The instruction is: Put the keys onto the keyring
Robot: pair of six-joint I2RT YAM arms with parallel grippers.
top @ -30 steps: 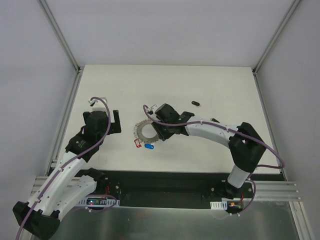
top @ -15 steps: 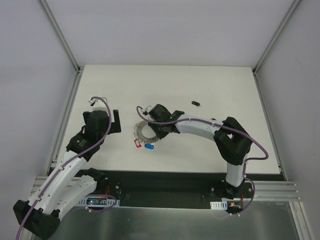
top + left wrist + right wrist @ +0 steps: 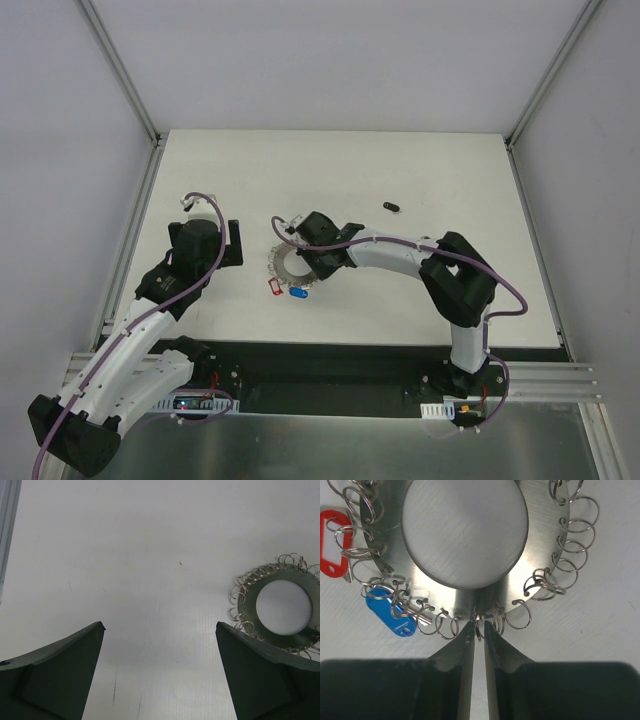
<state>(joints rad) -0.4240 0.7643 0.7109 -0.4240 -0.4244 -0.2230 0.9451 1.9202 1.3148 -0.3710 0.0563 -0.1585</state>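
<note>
A: Where does the wide flat grey metal keyring (image 3: 286,266) lie?

B: Flat on the white tabletop (image 3: 450,180), left of centre and towards the near edge. Its right part is under the head of the right arm.

A: And how does it look?

B: It is a broad band around a round hole, with wiry silver loops all along the rim. A small blue oblong tag (image 3: 390,614) and a small red oblong tag (image 3: 332,545) hang on loops at the near left side and rest on the table.

A: The keys?

B: I can see one tiny black oblong key (image 3: 391,207). It lies by itself farther back and to the right, well apart from the ring.

A: What is the right gripper (image 3: 479,630) doing?

B: Its fingers are drawn in to a narrow slit right at the rim, with one silver wire loop (image 3: 478,628) standing edge-on, not yet nipped between the tips. The arm rises from its base to a bent elbow, and the forearm stretches left and low across the table.

A: And the left gripper (image 3: 160,625)?

B: It is spread wide and holds nothing. It hangs over bare table with the ring off to its right, near but apart. The left arm bends up from its base at the near left corner
</note>
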